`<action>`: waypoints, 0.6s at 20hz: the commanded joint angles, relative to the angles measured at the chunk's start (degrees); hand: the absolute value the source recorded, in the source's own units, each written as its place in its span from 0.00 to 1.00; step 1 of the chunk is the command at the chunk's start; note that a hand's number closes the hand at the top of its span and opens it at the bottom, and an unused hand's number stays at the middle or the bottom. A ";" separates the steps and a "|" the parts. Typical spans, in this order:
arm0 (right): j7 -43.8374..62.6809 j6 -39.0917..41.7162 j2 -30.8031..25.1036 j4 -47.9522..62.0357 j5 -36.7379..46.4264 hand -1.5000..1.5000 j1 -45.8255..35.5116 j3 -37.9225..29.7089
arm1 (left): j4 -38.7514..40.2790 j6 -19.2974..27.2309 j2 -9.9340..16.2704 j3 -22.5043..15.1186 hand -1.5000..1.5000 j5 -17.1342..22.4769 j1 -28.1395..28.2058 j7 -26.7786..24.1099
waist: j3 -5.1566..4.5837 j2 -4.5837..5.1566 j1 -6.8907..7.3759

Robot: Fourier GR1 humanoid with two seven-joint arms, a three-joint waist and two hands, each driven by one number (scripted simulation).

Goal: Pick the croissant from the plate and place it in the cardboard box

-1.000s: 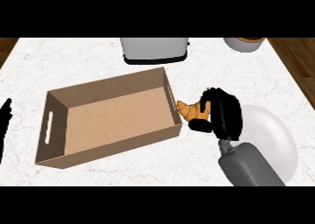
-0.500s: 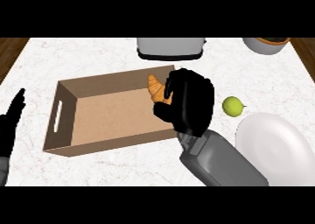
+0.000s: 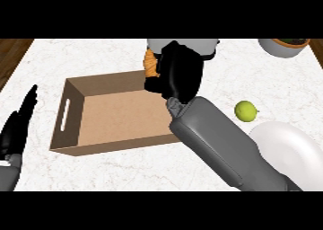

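Right hand [image 3: 177, 74] is curled round the croissant [image 3: 150, 63], of which only an orange sliver shows at its 9 o'clock side, above the box's [image 3: 75, 117] far rim. Nearest, at 8 o'clock, the left hand [image 3: 15, 128] hovers with straight fingers above the table [image 3: 91, 54]. At 4 o'clock lies the plate [image 3: 293, 150], cut off below; a lime [image 3: 246, 110] sits beyond it. Farther, a grey appliance [image 3: 202, 46] is mostly hidden by the hand, and a bowl [image 3: 283, 46] is cut off at 1 o'clock. No writing shows.

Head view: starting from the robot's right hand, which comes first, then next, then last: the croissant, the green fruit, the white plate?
1. croissant: held in the right hand, above the cardboard box's far edge.
2. green fruit: on the counter, to the hand's right.
3. white plate: lower right corner.
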 commanded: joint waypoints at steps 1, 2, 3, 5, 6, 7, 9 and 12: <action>4.99 -6.94 0.47 11.03 -4.03 1.00 -3.77 -0.24 | 0.90 -0.39 0.00 0.46 0.50 -0.57 -1.99 -0.10 | 0.02 0.25 0.50; 5.18 -6.69 0.47 13.30 -3.52 1.00 -4.20 -0.52 | 1.12 -1.29 0.52 0.43 0.50 -0.51 -0.87 -0.51 | 0.01 0.21 0.51; 5.90 -9.87 0.47 16.00 -1.74 1.00 -7.21 -1.98 | 2.04 -1.59 0.21 0.67 0.50 -0.05 -3.12 -0.01 | -0.01 0.49 0.96; 4.72 -11.88 0.47 17.49 -6.33 1.00 -4.99 -3.98 | 1.51 -0.92 -0.20 0.51 0.50 -0.55 -2.07 -1.42 | 0.01 0.73 1.63; 4.42 -11.81 0.47 18.10 -7.71 0.00 -5.18 -4.96 | 1.40 -0.23 -1.06 -0.49 0.50 -1.48 -0.82 -1.12 | 0.03 0.56 1.38; 3.88 -15.12 0.47 18.94 -9.12 0.00 -2.98 -4.75 | -0.84 -1.95 0.40 -0.07 0.50 -0.41 -1.44 0.85 | 0.10 0.63 2.29; 2.29 -16.41 0.47 22.01 -12.32 0.00 -5.33 -5.29 | 1.25 -0.19 -1.72 -0.97 0.50 -1.86 -3.42 0.97 | 0.05 0.78 1.88; -0.60 -21.28 0.47 25.70 -16.70 0.00 -6.19 -2.54 | -1.19 -1.73 -0.67 -0.45 0.50 -1.07 -2.48 1.92 | 0.08 0.55 2.69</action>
